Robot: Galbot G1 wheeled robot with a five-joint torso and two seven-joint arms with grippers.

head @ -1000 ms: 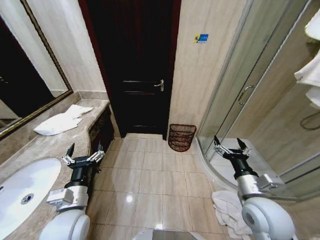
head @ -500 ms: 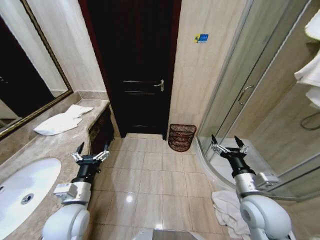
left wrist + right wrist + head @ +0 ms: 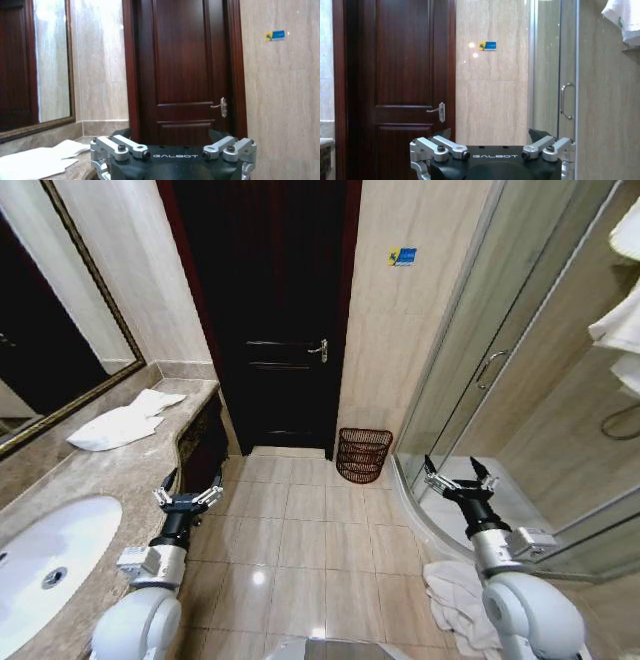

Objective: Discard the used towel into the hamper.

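Head view: the hamper (image 3: 362,454) was seen just right of frame centre, upright on the tiled floor (image 3: 300,545), set against the beige wall beside the dark door (image 3: 268,310). Its inside could not be made out.

A crumpled white towel (image 3: 452,600) was seen on the floor at lower right, beside the curved base of the shower enclosure (image 3: 520,380), partly hidden by the right arm. It was well apart from the hamper.

The left gripper (image 3: 187,484) was held in the air at lower left of the frame, over the floor just beside the edge of the vanity counter (image 3: 110,465). Its fingers were spread apart, with nothing held between them.

The right gripper (image 3: 458,474) was held in the air at lower right, in front of the shower base and above the towel. Its fingers were likewise spread, with nothing held. Neither gripper was touching towel or hamper.

A folded white cloth (image 3: 122,423) was seen lying on the counter at mid left, with the white sink (image 3: 45,565) at the bottom left corner and a framed mirror (image 3: 50,330) at upper left.

Left wrist view: the left gripper's base was seen at bottom centre, with the door and its handle (image 3: 220,107) ahead and the white cloth at bottom left.

Right wrist view: the door was seen at left, a blue sticker (image 3: 487,46) on the wall at upper centre and the glass shower door at right.
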